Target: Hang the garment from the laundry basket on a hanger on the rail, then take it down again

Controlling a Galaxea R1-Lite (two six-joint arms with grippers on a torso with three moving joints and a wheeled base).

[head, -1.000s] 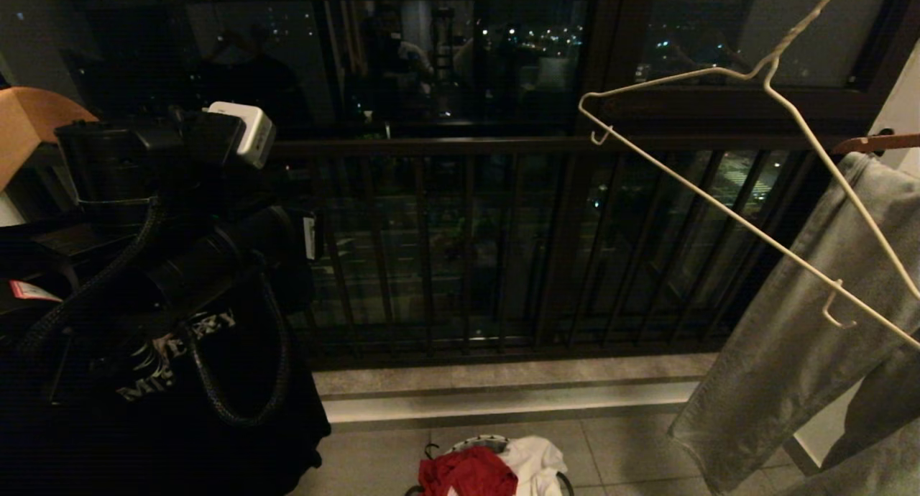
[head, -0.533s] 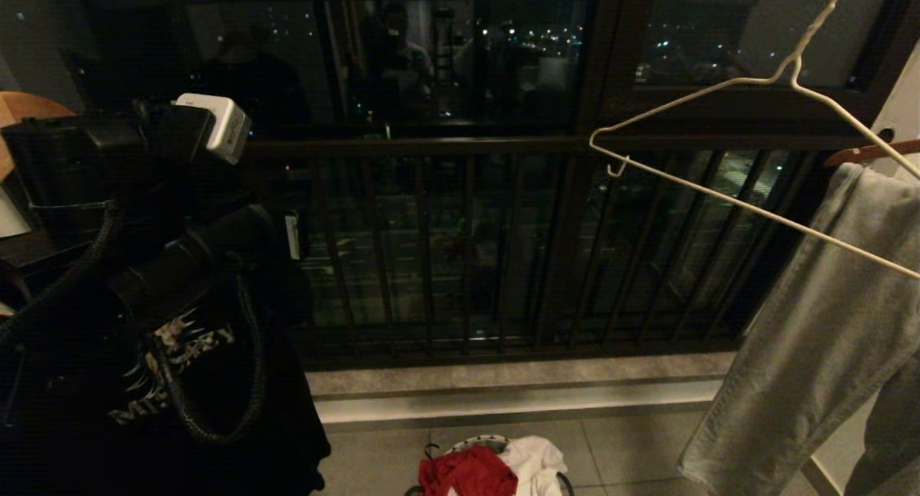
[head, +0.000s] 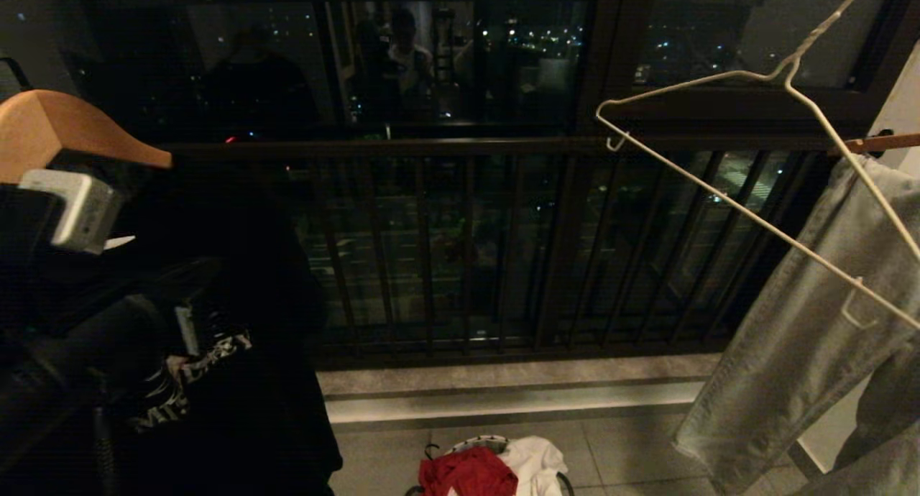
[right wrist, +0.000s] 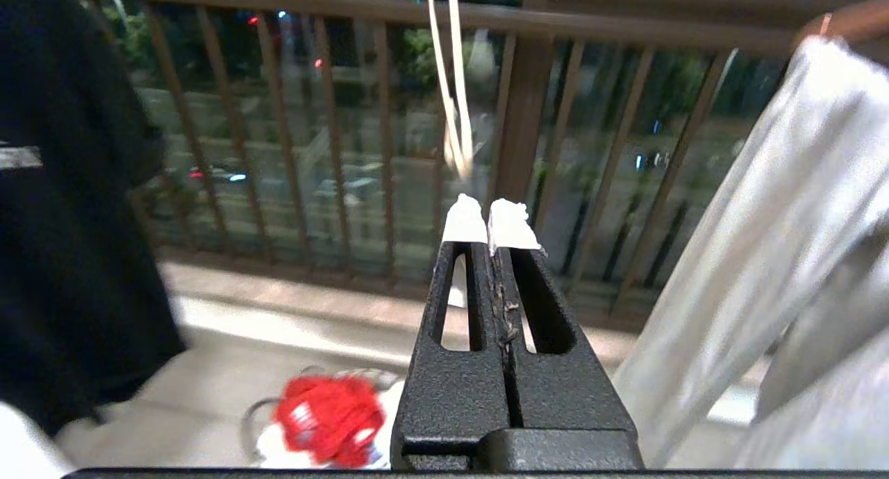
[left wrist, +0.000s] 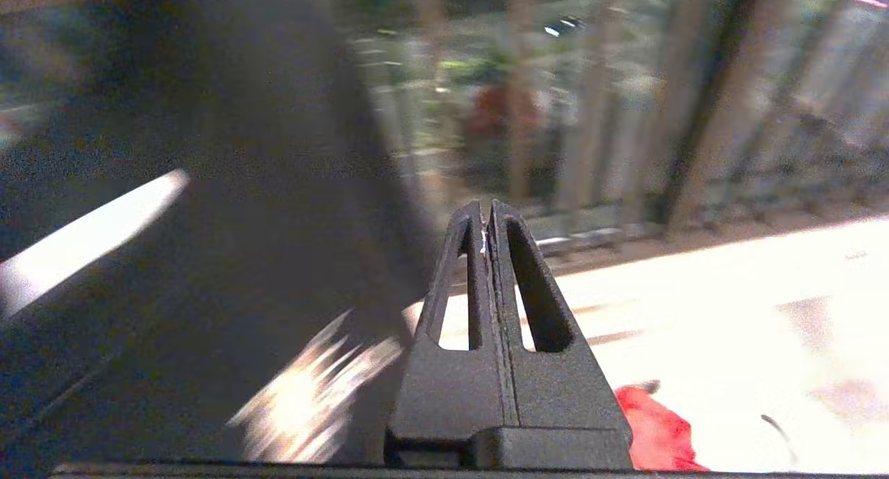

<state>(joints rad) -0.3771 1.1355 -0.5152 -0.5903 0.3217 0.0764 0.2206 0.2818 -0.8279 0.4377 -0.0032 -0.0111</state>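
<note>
**A:** Both sets of jaws are pressed together with nothing between them. That goes for the left gripper (left wrist: 487, 212) and the right gripper (right wrist: 491, 212) alike.

**B:** Where is the shirt?

**A:** Down in the basket (head: 471, 443) on the floor tiles, close to the step under the railing. The shirt (head: 468, 472) is bunched up against a white cloth (head: 533, 461) that shares the basket.

**B:** And the hanger?

**A:** The hanger (head: 747, 216) hangs tilted, up on the robot's right, in front of grey trousers (head: 805, 316). A black tee (head: 215, 381) on a wooden hanger (head: 65, 126) is on the left.

**B:** How would the shirt handle?

**A:** Light and limp, I'd judge; it will sag and may drag the cloth along. Pinching a raised fold at the top of the heap looks safest, then finding the collar or a shoulder seam. I can't pick out the collar from here. The thin wire will likely swing at a touch.
</note>
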